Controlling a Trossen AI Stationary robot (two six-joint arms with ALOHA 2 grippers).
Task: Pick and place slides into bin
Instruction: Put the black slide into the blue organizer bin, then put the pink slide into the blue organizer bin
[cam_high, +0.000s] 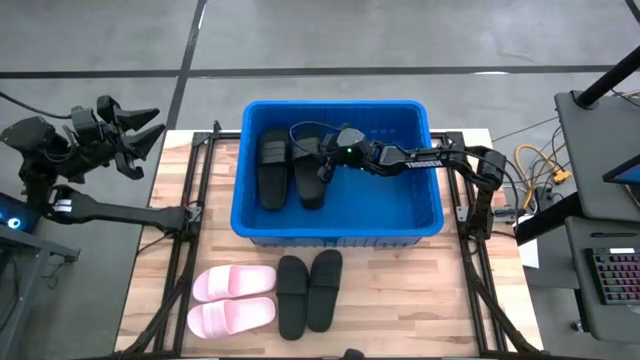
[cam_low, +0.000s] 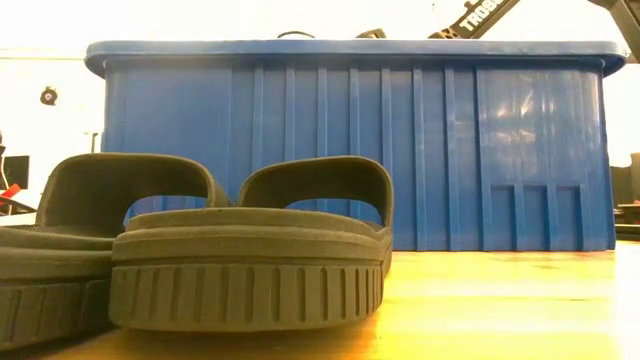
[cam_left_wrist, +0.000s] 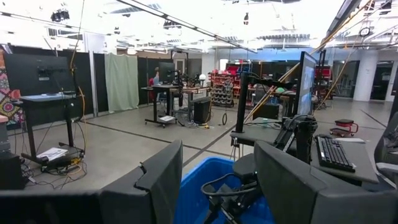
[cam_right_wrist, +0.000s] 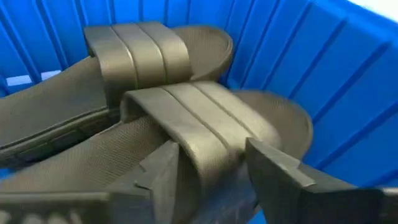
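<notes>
Two black slides binned — four still on the table.
The right gripper (cam_high: 322, 166), fingers parted astride a black slide's strap (cam_right_wrist: 199, 134) inside the blue bin (cam_high: 425, 225); beyond the bin's rim wait the pink pair (cam_high: 233, 300) and a black pair (cam_high: 308, 290).

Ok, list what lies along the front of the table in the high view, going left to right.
Pale pink slides, a pair lying sideways one above the other → first black slide → second black slide, touching the first. Behind them stands the blue bin.
</notes>
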